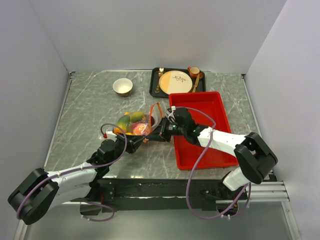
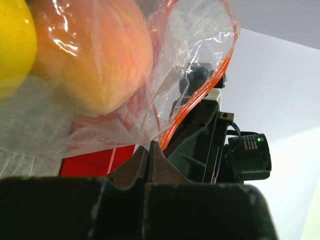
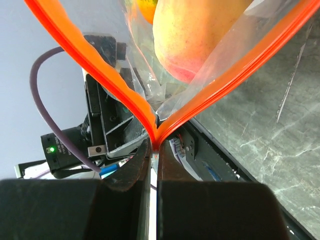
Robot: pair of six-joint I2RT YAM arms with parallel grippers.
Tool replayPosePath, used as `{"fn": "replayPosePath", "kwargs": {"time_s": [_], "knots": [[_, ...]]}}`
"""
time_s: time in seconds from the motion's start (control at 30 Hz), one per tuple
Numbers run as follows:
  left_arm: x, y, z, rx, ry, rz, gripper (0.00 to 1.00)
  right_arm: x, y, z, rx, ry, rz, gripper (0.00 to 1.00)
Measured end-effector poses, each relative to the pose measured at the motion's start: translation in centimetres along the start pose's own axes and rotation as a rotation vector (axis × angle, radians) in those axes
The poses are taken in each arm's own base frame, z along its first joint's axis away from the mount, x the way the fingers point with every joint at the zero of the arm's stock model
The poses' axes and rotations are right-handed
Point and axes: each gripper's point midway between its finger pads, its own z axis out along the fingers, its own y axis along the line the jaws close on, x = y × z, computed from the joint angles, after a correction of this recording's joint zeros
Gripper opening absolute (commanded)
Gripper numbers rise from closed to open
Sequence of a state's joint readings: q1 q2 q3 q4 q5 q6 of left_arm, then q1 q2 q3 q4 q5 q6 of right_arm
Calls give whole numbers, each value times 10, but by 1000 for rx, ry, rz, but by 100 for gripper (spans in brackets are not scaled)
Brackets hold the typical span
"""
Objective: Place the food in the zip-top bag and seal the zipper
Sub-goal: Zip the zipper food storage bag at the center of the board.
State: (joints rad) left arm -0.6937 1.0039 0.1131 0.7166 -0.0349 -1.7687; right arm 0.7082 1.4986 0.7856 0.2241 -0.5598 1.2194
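Left gripper (image 2: 150, 150): my fingers are pressing fully together, pinching the clear film of the zip-top bag (image 1: 131, 125) just beside its orange strip.
Right gripper (image 3: 154, 147): my fingers are sitting shut on the zipper (image 3: 95, 70), clamping it where its two strips are meeting in a V.
Bag mouth: the strips are spreading apart beyond my right fingers, so the mouth is standing open.
Food (image 1: 125, 121): it is lying inside the bag; a peach-coloured fruit (image 2: 105, 50) and a yellow fruit (image 2: 12, 45) are pressing against the film.
Bag position: it is resting near the middle of the worktop (image 1: 85, 105), just beside the left edge of the red tray (image 1: 220, 115).
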Motion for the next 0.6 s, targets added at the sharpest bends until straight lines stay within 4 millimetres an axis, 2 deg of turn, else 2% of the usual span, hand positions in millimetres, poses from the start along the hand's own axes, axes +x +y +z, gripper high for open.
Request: {"fn": "replayPosePath", "kwargs": {"time_s": [0.6], "knots": [[-2,3,-5,-5,-9,12,1,-24,-2,-2,6,-38,24,0]]}}
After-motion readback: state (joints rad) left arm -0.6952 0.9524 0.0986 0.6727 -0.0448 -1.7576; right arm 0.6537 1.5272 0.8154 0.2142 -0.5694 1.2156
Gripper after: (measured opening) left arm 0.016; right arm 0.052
